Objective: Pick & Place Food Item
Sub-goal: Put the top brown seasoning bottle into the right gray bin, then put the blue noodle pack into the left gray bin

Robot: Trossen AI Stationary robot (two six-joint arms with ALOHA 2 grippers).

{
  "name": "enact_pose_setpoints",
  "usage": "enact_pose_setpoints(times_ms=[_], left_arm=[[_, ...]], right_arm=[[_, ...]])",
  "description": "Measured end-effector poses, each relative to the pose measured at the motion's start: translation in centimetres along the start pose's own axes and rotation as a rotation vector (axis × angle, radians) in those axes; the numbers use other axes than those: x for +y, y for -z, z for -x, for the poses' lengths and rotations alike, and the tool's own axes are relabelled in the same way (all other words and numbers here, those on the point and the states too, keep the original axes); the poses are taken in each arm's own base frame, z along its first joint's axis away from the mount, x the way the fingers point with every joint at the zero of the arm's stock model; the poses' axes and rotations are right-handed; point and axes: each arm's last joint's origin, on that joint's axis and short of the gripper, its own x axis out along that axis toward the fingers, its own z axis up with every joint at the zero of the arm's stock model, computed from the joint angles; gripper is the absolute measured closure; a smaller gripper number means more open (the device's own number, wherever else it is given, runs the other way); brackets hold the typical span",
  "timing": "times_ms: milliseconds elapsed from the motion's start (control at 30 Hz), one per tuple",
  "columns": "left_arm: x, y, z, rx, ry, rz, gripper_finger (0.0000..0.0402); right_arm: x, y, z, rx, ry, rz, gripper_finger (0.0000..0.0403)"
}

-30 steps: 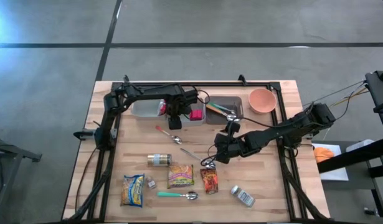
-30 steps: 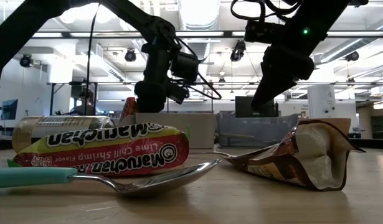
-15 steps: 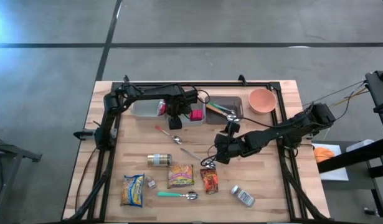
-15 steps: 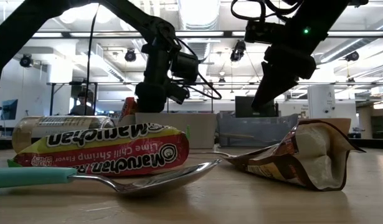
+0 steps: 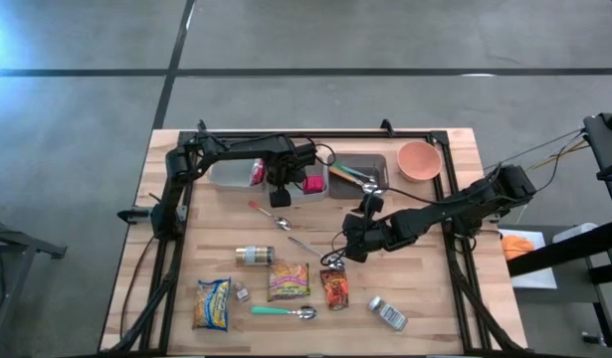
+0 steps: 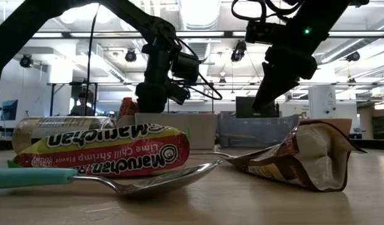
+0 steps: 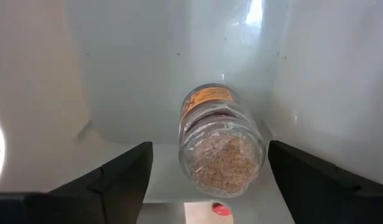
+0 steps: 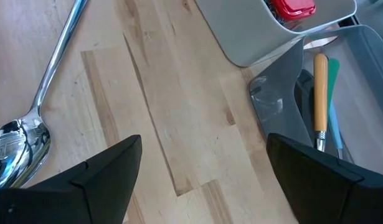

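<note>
A glass jar (image 7: 222, 140) of pale granules with an orange label lies in the light grey bin (image 5: 231, 177) between the left bin and the dark grey one. My left gripper (image 7: 210, 146) hangs open above it and points down, one finger on each side of the jar, clear of it. In the high view that gripper (image 5: 279, 194) stands over the bin's left half. My right gripper (image 5: 347, 249) hovers open over bare wood (image 8: 179, 124) near mid-table, with a silver spoon (image 8: 29, 134) beside it.
A dark grey bin (image 5: 357, 174) holds utensils, and a pink bowl (image 5: 419, 159) stands far right. Near the front lie a spice jar (image 5: 254, 256), a ramen pack (image 5: 288, 281), a yellow pack (image 5: 213, 303), a teal spoon (image 5: 284, 312), a brown packet (image 5: 333, 288) and another jar (image 5: 388, 313).
My left gripper has stayed over the light bin and its fingers have spread apart. The red thing beside it in the low view has sunk a little into the bin. My right arm has kept still.
</note>
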Motion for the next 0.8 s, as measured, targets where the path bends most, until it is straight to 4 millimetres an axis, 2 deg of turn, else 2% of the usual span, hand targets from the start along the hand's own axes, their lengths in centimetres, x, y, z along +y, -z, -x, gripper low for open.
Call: enact_pose_setpoints(times_ms=[200, 300, 500, 800], left_arm=[[0.1, 0.0, 0.2, 0.004, -0.029, 0.004, 0.0076], [0.1, 0.0, 0.9, -0.015, -0.046, 0.016, 0.0076], [0.0, 0.6, 3.7, -0.093, -0.079, 0.019, 0.0076], [-1.2, 3.5, 8.7, -0.207, -0.107, -0.015, 0.0076]], right_arm=[[0.0, 0.0, 0.0, 0.001, -0.001, 0.0, 0.006], [0.0, 0.0, 0.0, 0.001, -0.003, 0.0, 0.006], [0.0, 0.0, 0.0, 0.001, -0.003, 0.0, 0.006], [0.1, 0.0, 0.0, 0.009, -0.024, -0.002, 0.006]])
